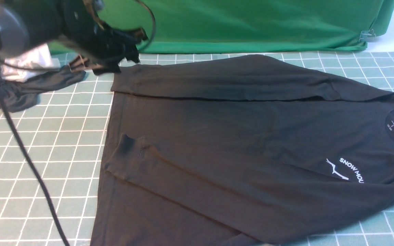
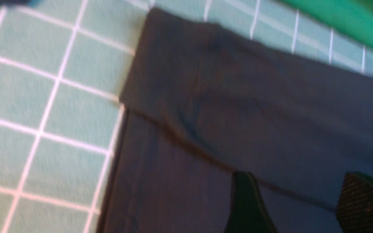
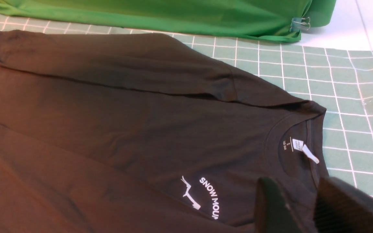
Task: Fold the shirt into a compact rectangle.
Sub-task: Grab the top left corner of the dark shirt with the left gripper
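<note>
1. A large black long-sleeved shirt lies spread flat on a pale green mat marked with a white grid. It fills the middle and right of the front view.
2. The shirt's neck points to the robot's right and its hem to the left. White "SNOW MOU…" lettering and a mountain outline show near the neck, and a white label sits inside the collar.
3. Both sleeves are folded in over the body. One lies along the far edge, and the other crosses the near half at a slant.
4. The left gripper hangs above the shirt's far-left corner, where the far sleeve's end lies. Its fingers are spread, released, with nothing between them. In the front view this arm is blurred.
5. The right gripper hovers over the collar area. Its fingers stand slightly apart and grasp nothing.
6. Beyond the left corner sit a smaller dark garment and a white cloth.
7. A green cloth hangs along the far side.
</note>
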Controlling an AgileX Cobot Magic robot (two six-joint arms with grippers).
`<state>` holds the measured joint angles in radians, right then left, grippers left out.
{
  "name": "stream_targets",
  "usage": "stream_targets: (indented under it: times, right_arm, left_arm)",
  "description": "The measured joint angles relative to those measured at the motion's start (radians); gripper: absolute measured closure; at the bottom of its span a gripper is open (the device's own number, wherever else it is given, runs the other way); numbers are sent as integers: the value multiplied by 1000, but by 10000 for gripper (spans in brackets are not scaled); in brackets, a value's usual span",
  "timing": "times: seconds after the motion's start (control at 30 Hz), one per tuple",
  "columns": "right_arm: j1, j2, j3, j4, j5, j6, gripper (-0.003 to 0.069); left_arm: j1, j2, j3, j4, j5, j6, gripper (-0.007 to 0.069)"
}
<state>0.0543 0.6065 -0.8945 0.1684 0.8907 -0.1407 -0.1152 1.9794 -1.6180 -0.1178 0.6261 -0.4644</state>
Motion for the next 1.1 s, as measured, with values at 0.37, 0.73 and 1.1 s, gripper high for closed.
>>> stream_targets:
  times: [0.37,0.73,1.1]
  right_arm:
    - [0,0,0,0,0,-1,442]
    - [0,0,0,0,1,-2,427]
    - [0,0,0,0,2,-2,423]
  left_arm:
    - [75,288,-248,-14,123,20,277]
    - [86,380,-303,-3,46,28,278]
    - [86,381,-303,136,36,28,278]
